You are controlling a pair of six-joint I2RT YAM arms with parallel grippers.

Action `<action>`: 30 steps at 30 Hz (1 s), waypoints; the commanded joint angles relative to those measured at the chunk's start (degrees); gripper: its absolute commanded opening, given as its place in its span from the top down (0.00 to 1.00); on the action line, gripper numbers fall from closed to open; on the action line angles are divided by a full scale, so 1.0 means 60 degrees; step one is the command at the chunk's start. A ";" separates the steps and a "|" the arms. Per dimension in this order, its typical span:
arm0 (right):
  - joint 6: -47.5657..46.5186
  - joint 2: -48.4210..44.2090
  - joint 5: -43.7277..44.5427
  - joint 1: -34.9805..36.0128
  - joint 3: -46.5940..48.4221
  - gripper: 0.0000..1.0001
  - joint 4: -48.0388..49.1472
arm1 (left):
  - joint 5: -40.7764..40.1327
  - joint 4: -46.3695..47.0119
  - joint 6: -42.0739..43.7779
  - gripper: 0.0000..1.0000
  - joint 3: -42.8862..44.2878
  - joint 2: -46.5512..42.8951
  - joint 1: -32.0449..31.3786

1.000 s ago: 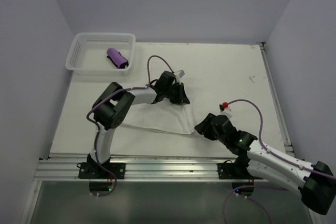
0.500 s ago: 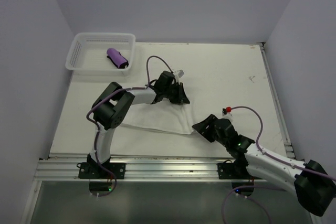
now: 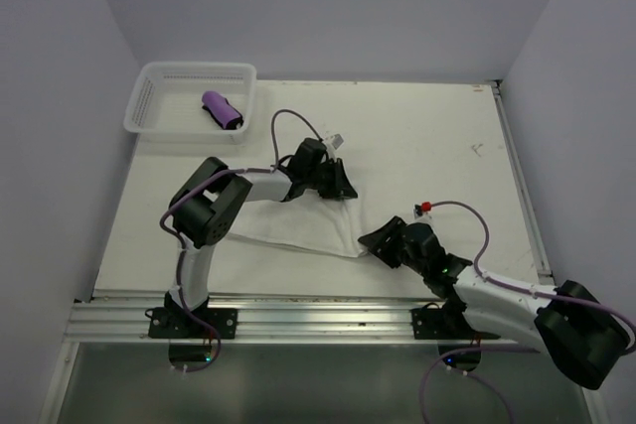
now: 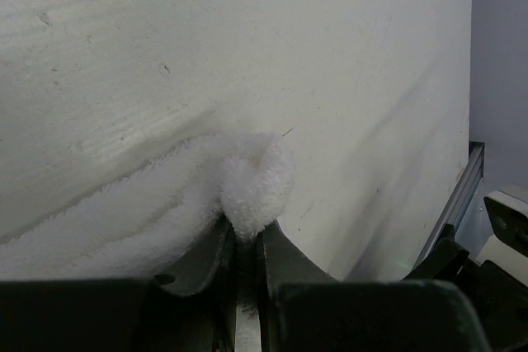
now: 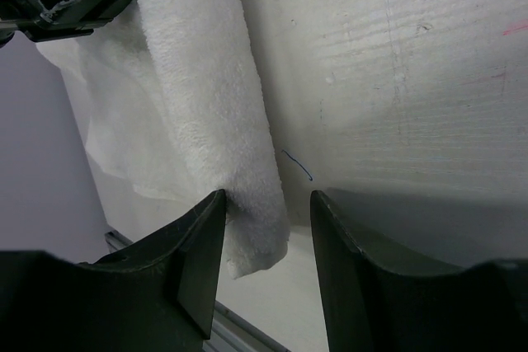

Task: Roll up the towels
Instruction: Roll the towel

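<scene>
The large fluffy white towel [image 3: 298,227] lies on the table with its right edge rolled over. My left gripper [image 3: 341,186] is at the towel's far right corner. In the left wrist view it [image 4: 245,232] is shut on a bunched fold of the white towel [image 4: 252,179]. My right gripper [image 3: 370,242] is at the near right corner. In the right wrist view it [image 5: 266,212] is open, and the near end of the rolled white towel [image 5: 214,113] lies between the jaws, against the left finger. The small purple towel [image 3: 223,110] lies rolled in the basket.
The white mesh basket [image 3: 159,81] stands at the far left corner of the table. A metal rail [image 3: 298,315] runs along the near edge. Grey walls close in the left, the back and the right. The left arm's purple cable [image 3: 283,126] loops above the towel.
My right arm has stretched lower and slid its open gripper left, onto the towel's near right corner. My left gripper has shifted slightly, still holding the far corner.
</scene>
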 commanded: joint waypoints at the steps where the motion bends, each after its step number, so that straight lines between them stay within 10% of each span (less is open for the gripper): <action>1: -0.0050 0.0507 -0.0362 -0.0042 0.0169 0.51 0.1058 | -0.0086 0.0843 -0.0523 1.00 -0.0315 -0.0502 0.0097; 14: -0.0329 0.2014 -0.0920 -0.0042 0.0550 0.59 0.2316 | -0.0730 0.1767 -0.1154 1.00 -0.1019 -0.0722 0.0097; 19: -0.0445 0.2470 -0.1388 -0.0042 0.0623 0.86 0.2729 | -0.0775 0.1987 -0.1344 1.00 -0.0961 -0.0692 0.0097; 22: -0.1117 0.2120 -0.1272 -0.0028 0.1119 1.00 0.1446 | -0.0760 0.1797 -0.1272 1.00 -0.0727 -0.0634 0.0111; 30: -0.4615 0.0771 0.1408 -0.0027 0.3873 1.00 -0.5924 | -0.0863 0.0860 -0.0672 1.00 0.0035 -0.0678 0.0272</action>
